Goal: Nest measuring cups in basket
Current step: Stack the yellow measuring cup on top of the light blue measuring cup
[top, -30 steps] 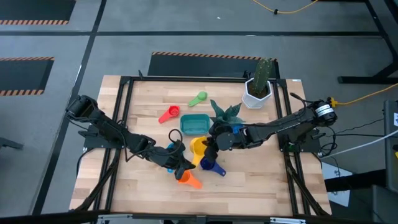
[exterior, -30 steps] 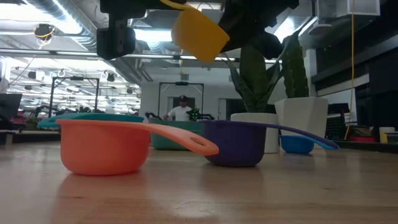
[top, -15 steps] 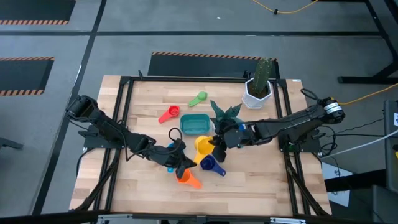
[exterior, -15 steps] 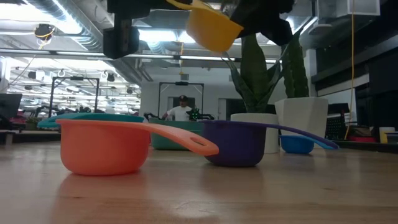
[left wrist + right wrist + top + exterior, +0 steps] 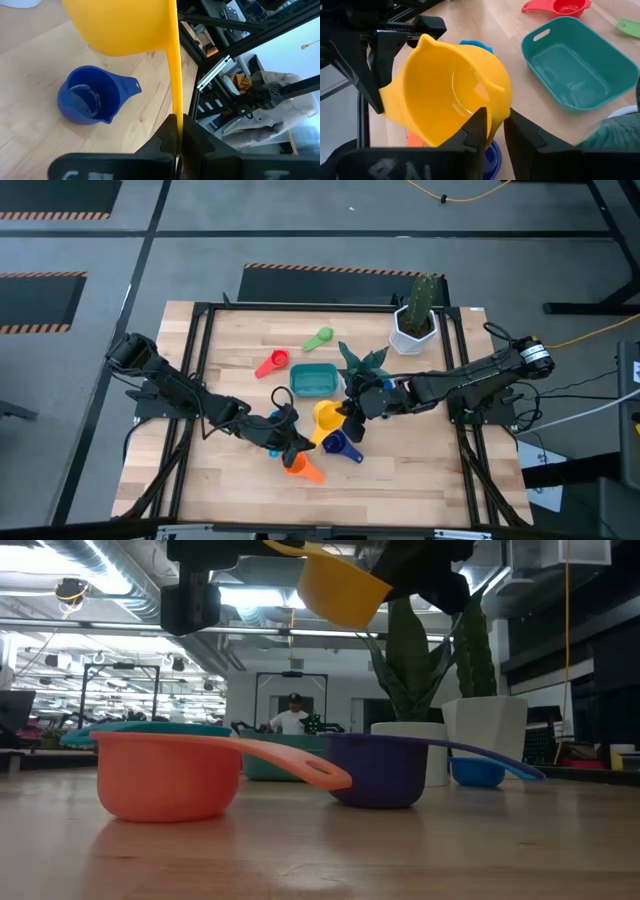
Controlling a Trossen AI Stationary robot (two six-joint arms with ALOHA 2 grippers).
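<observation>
Yellow cup hangs in the air just beside the empty basket, pinched at once by the left gripper closed on its handle and the right gripper closed on its rim, apparently mid-handover before going in.

You have a yellow plastic measuring cup hanging tilted at 12 o'clock, above an orange cup and a dark blue cup resting on the wooden counter.
</observation>
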